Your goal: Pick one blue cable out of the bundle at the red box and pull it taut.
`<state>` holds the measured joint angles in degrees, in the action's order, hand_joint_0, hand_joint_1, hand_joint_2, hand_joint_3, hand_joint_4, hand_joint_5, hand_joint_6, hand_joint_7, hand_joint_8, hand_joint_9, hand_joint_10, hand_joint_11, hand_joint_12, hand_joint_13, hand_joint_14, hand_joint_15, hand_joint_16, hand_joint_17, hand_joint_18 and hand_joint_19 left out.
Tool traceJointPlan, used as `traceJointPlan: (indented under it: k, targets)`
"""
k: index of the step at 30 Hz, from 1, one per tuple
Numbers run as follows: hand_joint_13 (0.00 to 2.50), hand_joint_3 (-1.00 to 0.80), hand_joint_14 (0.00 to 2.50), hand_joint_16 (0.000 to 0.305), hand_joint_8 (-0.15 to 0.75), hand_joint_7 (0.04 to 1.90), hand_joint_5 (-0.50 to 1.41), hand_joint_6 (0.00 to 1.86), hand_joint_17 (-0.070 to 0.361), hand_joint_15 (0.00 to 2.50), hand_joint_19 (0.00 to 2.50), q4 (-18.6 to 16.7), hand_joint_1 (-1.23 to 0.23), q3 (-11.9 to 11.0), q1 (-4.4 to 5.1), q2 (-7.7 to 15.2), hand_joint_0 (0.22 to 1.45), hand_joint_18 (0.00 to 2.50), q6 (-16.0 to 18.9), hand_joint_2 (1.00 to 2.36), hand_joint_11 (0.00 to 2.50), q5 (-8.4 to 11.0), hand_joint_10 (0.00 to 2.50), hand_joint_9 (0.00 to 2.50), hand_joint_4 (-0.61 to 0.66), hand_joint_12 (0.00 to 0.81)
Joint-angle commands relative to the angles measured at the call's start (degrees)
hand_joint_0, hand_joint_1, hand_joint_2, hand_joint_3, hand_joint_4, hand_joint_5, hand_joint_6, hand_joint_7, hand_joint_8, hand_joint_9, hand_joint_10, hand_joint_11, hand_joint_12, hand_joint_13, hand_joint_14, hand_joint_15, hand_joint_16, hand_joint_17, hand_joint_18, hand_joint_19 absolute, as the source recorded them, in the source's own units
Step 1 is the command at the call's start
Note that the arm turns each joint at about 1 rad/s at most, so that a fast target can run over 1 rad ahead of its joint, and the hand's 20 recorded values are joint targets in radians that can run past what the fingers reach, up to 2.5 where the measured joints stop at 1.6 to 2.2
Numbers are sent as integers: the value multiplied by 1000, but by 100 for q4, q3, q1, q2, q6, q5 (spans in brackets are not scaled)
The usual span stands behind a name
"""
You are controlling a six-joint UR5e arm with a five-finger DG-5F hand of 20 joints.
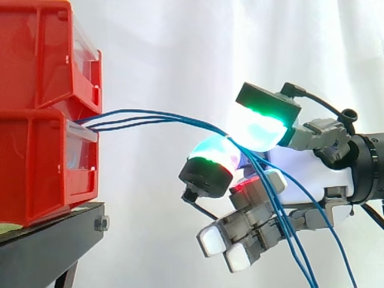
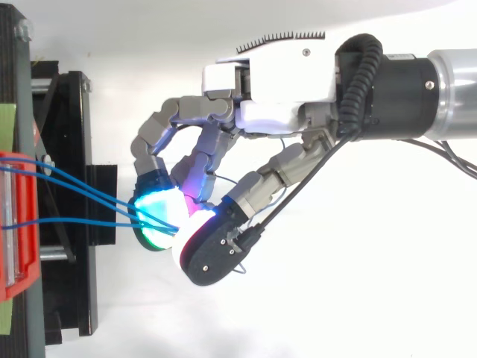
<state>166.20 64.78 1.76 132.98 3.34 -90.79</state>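
Observation:
Three thin blue cables [image 1: 150, 115] come out between the stacked red bins [image 1: 36, 66] at the left and run almost straight to my hand [image 1: 312, 174], bowing slightly upward. They converge where a green-glowing pad [image 1: 261, 129] and a cyan-magenta pad [image 1: 213, 153] press together, so the hand is shut on the cables; I cannot tell whether one or all are pinched. Past the pinch the cables drop across the curled lower fingers [image 1: 240, 240] to the bottom edge. From above, the blue cables [image 2: 82, 190] fan from the red bin [image 2: 15, 224] into the hand [image 2: 283, 82].
The bins stand on a black stand [image 1: 48, 240] at the left, whose frame [image 2: 67, 224] lies under the cables in the top view. A white curtain hangs behind. Open space lies between the bins and the hand.

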Motion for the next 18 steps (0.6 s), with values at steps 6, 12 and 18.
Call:
traceJointPlan:
  k: [6, 12, 18]
  targets:
    - [835, -435, 15, 50, 369, 1041, -180, 932, 111, 406, 365, 35, -974, -1, 9, 0, 801, 756, 0, 1006, 1349, 0, 8, 1217, 146, 379]
    - [853, -426, 16, 49, 361, 1032, -187, 936, 111, 443, 374, 35, -960, -1, 0, 0, 829, 738, 0, 1006, 1389, 0, 6, 1207, 123, 382]
    - [847, -500, 16, 49, 353, 975, -203, 934, 109, 435, 337, 35, -997, 8, 9, 0, 833, 743, 0, 1000, 1376, 0, 4, 1128, 162, 380]
